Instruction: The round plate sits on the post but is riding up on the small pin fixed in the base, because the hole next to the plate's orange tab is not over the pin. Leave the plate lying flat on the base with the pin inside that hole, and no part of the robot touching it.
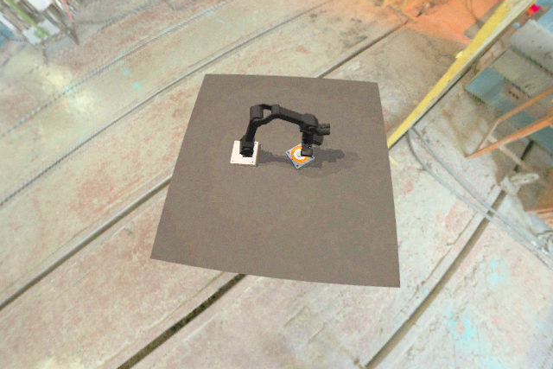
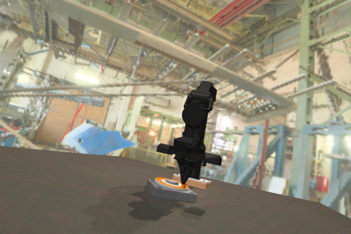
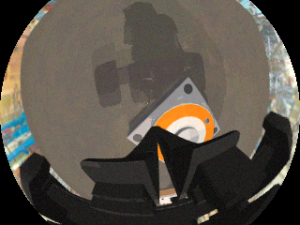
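Note:
The round plate (image 1: 293, 154) (image 2: 170, 187) (image 3: 187, 110), with an orange ring, sits around the grey post (image 2: 171, 182) (image 3: 191, 134) on the grey square base (image 2: 170, 194) (image 3: 175, 98). My gripper (image 1: 306, 153) (image 2: 184, 183) (image 3: 156, 129) is shut and empty, pointing down. Its tips are at the plate's edge beside the orange tab (image 2: 183, 186); I cannot tell whether they touch. The fingers hide the tab in the wrist view. A small grey round mark (image 3: 206, 121) shows in the ring; whether it is a hole or the pin is unclear. Whether the plate lies fully flat is also unclear.
The arm's white mounting plate (image 1: 236, 158) (image 2: 205, 185) is on the dark table top (image 1: 268, 222) (image 2: 56, 183), to the left of the grey base in the top view and behind it in the exterior view. The base has dark corner holes. The arm arches over the gap between them.

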`<state>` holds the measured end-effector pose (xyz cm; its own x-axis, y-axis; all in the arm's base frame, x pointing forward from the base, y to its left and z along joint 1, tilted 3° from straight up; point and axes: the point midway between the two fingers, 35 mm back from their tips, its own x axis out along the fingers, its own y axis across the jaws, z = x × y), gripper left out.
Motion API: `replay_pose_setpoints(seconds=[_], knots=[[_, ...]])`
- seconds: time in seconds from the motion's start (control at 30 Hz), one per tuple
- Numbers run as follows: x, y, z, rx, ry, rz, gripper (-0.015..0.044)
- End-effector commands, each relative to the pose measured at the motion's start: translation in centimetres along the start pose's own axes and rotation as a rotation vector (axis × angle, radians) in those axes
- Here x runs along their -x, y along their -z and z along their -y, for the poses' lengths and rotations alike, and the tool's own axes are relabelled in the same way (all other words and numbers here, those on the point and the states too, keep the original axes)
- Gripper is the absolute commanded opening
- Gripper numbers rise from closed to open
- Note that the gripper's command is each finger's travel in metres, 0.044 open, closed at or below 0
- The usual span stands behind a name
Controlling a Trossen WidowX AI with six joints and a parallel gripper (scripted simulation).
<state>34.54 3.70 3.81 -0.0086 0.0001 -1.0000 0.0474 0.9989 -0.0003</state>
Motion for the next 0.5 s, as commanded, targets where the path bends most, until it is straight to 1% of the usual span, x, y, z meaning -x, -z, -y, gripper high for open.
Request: replay_pose_setpoints(seconds=[0.0, 0.47], knots=[[-0.33, 0.71, -0.2, -0.001, -0.002, -0.019, 0.0], [-0.32, 1.33, -0.53, -0.001, -0.002, -0.019, 0.0]])
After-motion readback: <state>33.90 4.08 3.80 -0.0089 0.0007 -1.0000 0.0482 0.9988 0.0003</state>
